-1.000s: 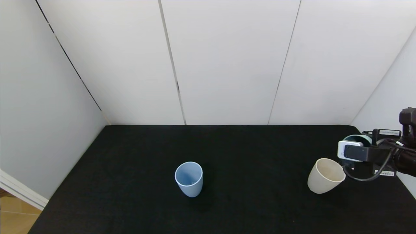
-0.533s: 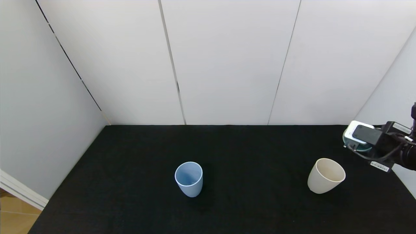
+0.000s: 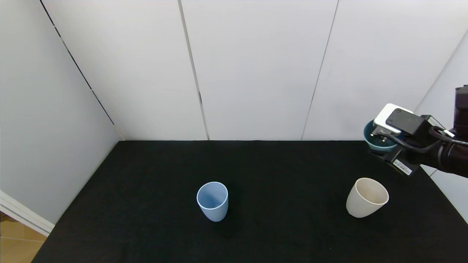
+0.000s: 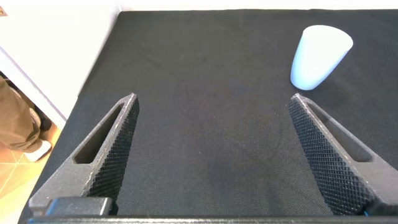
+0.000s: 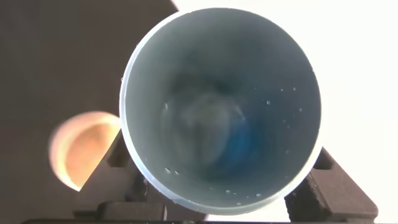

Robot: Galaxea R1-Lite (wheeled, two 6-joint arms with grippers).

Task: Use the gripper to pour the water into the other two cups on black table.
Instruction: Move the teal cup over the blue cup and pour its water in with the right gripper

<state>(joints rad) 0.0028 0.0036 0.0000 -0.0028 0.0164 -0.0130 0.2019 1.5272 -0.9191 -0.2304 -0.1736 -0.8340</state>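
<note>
My left gripper hangs open near the table's left. Blue cup stands mid-table, beige cup right. My right gripper clamps the teal cup, largely hidden, raised far right; water barely discernible.

White wall panels, wooden floor.

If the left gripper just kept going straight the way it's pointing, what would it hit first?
Probably nothing. In the left wrist view the left gripper is open over the black table, and the way between its fingers looks free. The light blue cup stands off to one side, though depth is uncertain.
</note>
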